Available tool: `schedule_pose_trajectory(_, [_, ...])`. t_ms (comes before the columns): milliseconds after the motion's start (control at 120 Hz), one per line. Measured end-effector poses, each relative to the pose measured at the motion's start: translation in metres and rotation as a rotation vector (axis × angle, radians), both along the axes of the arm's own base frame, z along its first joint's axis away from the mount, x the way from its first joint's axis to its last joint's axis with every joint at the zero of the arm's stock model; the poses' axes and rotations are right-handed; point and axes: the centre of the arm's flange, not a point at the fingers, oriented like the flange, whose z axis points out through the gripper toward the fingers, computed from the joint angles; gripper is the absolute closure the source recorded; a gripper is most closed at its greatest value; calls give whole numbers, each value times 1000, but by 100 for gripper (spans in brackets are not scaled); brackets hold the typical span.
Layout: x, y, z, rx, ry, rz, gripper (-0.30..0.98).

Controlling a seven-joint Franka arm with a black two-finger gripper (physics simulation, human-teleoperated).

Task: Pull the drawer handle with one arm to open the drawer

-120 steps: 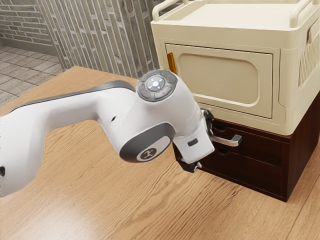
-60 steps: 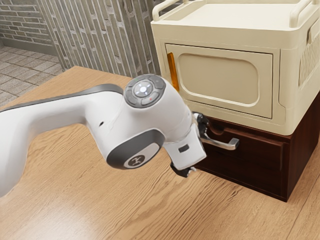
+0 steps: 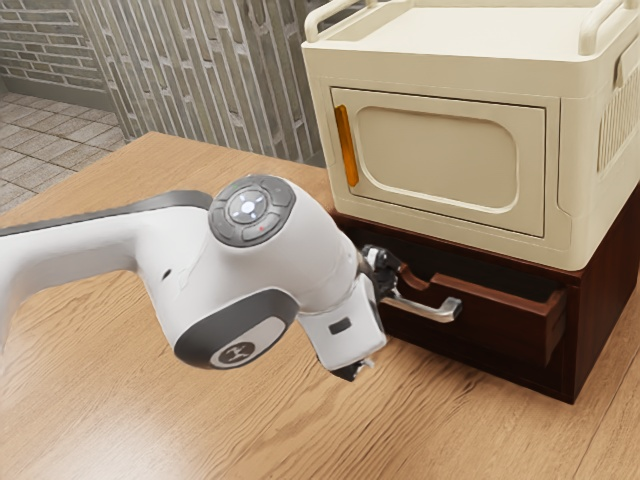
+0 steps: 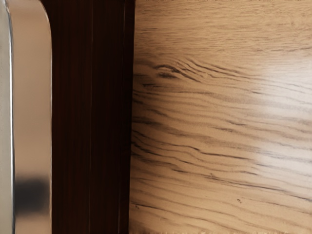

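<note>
At the dark brown cabinet, my black gripper (image 3: 378, 264) is by the hidden end of the silver drawer handle (image 3: 435, 309). The white hand covers much of the gripper, and any grip on the handle is out of sight. The upper drawer (image 3: 505, 323) stands partly out, with a dark gap behind its front. In the wrist view the metal handle (image 4: 31, 97) runs close under the hand, alongside dark wood (image 4: 97, 122).
A cream appliance (image 3: 440, 160) with an orange door handle (image 3: 346, 146) rests on top of the cabinet. Bare wood of the table (image 3: 440, 425) extends in front of the drawers. A brick wall (image 3: 210, 70) rises behind.
My hand has moved toward the exterior view's left and slightly down. The upper drawer and its handle have slid out the same way, from shut a second ago to partly open.
</note>
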Motion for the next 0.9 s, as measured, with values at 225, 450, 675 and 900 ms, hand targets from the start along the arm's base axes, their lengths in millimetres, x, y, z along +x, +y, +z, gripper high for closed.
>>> schedule_pose_trajectory(225, [-24,-7,4,-1,-10,-25,4])
schedule_pose_trajectory(450, [-40,-3,4,1,-12,-28,3])
schedule_pose_trajectory(675, [-61,-4,4,4,-14,-39,1])
schedule_pose_trajectory(900, [-77,-4,-1,12,-6,-43,0])
